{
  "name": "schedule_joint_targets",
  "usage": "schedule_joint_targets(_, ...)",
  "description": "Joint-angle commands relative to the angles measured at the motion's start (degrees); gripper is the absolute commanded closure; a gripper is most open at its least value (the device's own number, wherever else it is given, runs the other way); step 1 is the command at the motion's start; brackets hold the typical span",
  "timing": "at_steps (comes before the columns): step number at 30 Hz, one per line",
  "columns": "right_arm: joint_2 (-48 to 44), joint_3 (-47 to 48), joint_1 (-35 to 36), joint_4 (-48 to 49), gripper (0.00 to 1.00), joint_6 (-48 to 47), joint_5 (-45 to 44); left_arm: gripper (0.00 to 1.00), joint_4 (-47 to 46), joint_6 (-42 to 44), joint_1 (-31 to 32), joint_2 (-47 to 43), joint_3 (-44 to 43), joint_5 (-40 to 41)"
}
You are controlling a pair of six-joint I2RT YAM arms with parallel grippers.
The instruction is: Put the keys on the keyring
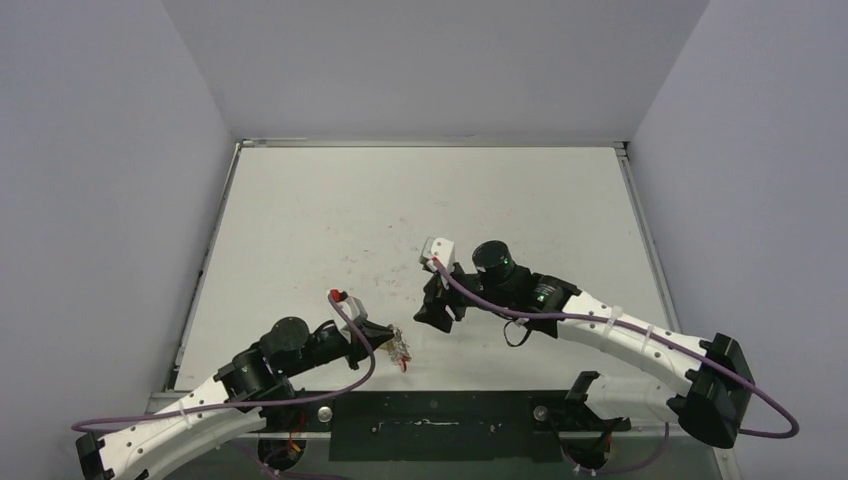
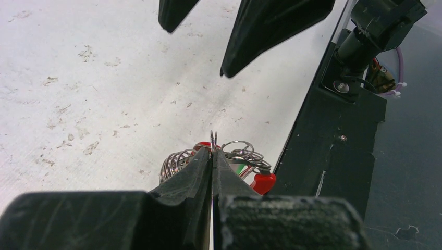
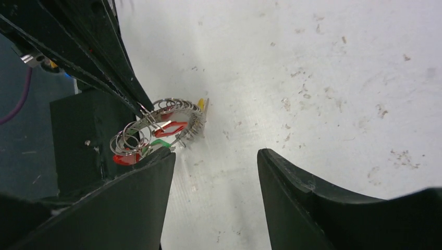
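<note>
At lower centre, your left gripper (image 2: 212,153) clamps the thin silvery wire keyring (image 3: 156,108). Right gripper (image 3: 215,156) gapes empty; threading likely needs a tiny tagged silver key (image 3: 169,126) regrasped.

**Left jaws shut, right jaws apart**

In the top view the left arm (image 1: 190,410) stretches from its base toward 2 o'clock. The left gripper (image 1: 393,338) has its jaws pressed flat together on the keyring (image 3: 172,102). The right arm (image 1: 630,340) reaches toward 9 o'clock, wrist bent. The right gripper (image 3: 216,156) stands with fingers parted, seemingly tipped toward 7 o'clock. It sits at 1 o'clock of the left one, near but apart.
</note>
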State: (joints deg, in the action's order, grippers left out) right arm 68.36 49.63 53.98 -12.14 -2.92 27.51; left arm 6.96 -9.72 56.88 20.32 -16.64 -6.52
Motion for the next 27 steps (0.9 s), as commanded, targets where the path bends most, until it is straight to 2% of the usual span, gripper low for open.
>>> schedule_joint_targets(1, -5.51, -3.27, -1.15, 13.48, 0.39, 4.61, -0.09, 1.0, -1.53, 1.23, -0.1, -1.6, -1.81, -0.54)
schedule_joint_targets(4, -8.3, -6.8, -1.28, 19.81, 0.39, 4.6, 2.06, 1.0, -1.58, 1.66, -0.14, -2.07, -1.66, -0.96)
schedule_joint_targets(11, -12.67, -16.83, -1.16, 34.71, 0.39, -3.0, 9.99, 1.0, -3.14, 3.34, -0.1, -2.96, -0.75, -4.18)
schedule_joint_targets(17, -6.07, -13.73, -1.09, 34.92, 0.41, -4.67, 19.32, 1.0, -6.16, 5.43, -0.11, -3.7, 0.76, -7.44)
schedule_joint_targets(24, -0.79, -12.5, 0.63, 37.99, 0.6, -3.66, 22.74, 1.0, -8.46, 5.84, -0.1, -2.92, 0.58, -8.83)
schedule_joint_targets(27, -0.9, -13.15, 1.01, 38.23, 0.61, -4.06, 23.16, 1.0, -8.29, 5.85, -0.08, -2.83, 0.56, -8.86)
